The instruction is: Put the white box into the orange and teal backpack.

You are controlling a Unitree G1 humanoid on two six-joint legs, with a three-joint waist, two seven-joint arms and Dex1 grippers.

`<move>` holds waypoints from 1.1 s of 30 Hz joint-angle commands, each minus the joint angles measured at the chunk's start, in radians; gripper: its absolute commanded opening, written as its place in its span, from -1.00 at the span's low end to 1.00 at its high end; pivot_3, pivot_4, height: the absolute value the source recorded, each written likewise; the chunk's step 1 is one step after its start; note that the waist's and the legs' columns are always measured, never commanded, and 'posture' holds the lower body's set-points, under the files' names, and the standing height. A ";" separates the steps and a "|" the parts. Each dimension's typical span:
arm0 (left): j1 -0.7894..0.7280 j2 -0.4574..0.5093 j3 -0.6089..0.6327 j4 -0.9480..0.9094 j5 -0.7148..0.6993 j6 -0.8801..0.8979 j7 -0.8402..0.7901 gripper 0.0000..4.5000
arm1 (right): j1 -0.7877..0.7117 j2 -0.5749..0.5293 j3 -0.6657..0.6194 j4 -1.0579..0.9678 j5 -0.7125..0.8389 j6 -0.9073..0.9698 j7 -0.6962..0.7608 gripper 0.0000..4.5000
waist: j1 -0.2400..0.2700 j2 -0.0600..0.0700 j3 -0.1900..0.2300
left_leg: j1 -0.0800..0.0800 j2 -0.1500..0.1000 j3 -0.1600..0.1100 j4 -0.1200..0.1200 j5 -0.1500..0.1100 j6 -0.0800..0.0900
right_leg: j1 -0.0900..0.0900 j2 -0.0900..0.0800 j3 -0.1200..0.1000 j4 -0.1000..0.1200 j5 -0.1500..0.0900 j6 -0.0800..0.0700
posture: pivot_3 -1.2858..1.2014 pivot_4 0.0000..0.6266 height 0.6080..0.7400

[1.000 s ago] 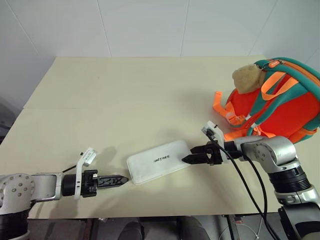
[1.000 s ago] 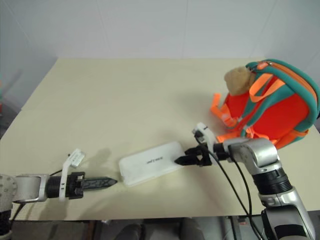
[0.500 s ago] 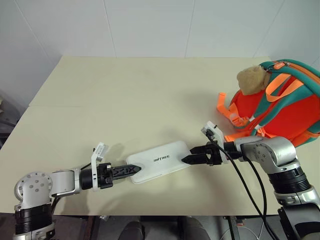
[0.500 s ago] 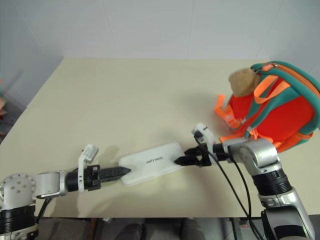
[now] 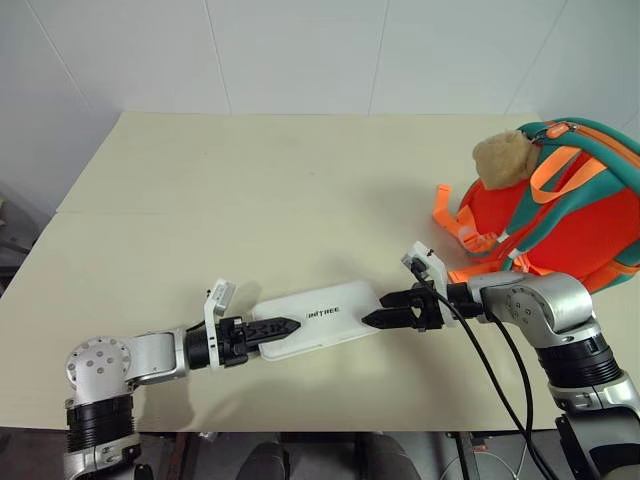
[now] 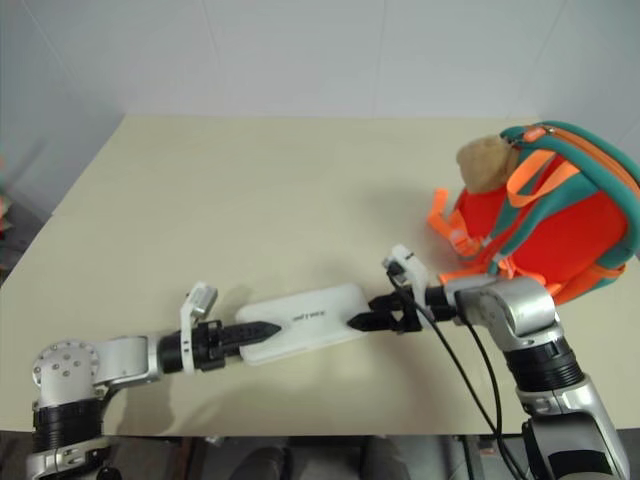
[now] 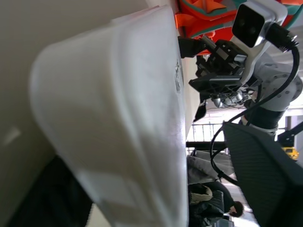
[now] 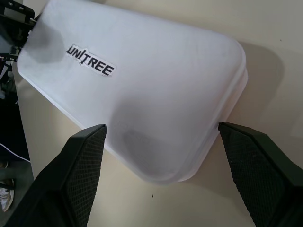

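The task is judged barely begun: the flat white rounded-corner box [image 5: 318, 321] is seen lying on the cream tabletop [image 5: 250, 190] at lower centre of the head views, not yet lifted.

At lower left, the left gripper [image 5: 288, 327] is placed over the box's left end with its black fingers straddling that end; it is not yet clamped. The box's long axis is laid from lower left to upper right, its right end pointed roughly toward the pack.

The right gripper [image 5: 372, 318] is held wide open astride the right end.

At upper right, the orange and teal fabric backpack [image 5: 560, 215] is found well apart, still to be filled.
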 commanded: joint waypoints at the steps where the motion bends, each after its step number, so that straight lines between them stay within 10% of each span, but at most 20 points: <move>1: -0.023 0.008 -0.012 0.001 -0.042 0.001 -0.003 0.25 | 0.008 -0.005 -0.034 -0.044 0.028 -0.002 0.004 1.00 | 0.000 0.000 0.000 | 0.000 0.000 0.000 0.000 0.000 0.000 | 0.000 0.000 0.000 0.000 0.000 0.000 | 0.03 -0.52 1.00; 7: -0.033 0.003 -0.029 0.006 -0.064 -0.007 0.002 -0.42 | 0.040 -0.008 -0.086 -0.082 0.055 -0.002 -0.001 1.00 | 0.000 0.000 0.000 | 0.000 0.000 0.000 0.000 0.000 0.000 | 0.000 0.000 0.000 -0.001 0.000 0.000 | 0.03 -0.52 1.00; 22: -0.001 0.253 -0.092 -0.095 0.222 -0.445 -0.553 -0.42 | 0.312 -0.117 -0.814 -0.382 0.323 0.104 -0.188 1.00 | 0.003 0.000 0.000 | -0.002 0.001 0.003 -0.004 0.000 0.000 | 0.000 0.000 0.001 -0.008 -0.001 -0.001 | 0.03 -0.52 1.00; 33: -0.027 0.288 -0.163 -0.035 0.372 -0.564 -0.703 -0.42 | 0.403 -0.188 -0.922 -0.291 0.194 -0.016 -0.367 1.00 | 0.001 0.000 0.000 | -0.002 0.001 0.005 -0.002 -0.004 0.007 | 0.000 -0.001 0.002 -0.009 0.000 0.000 | 0.03 -0.52 1.00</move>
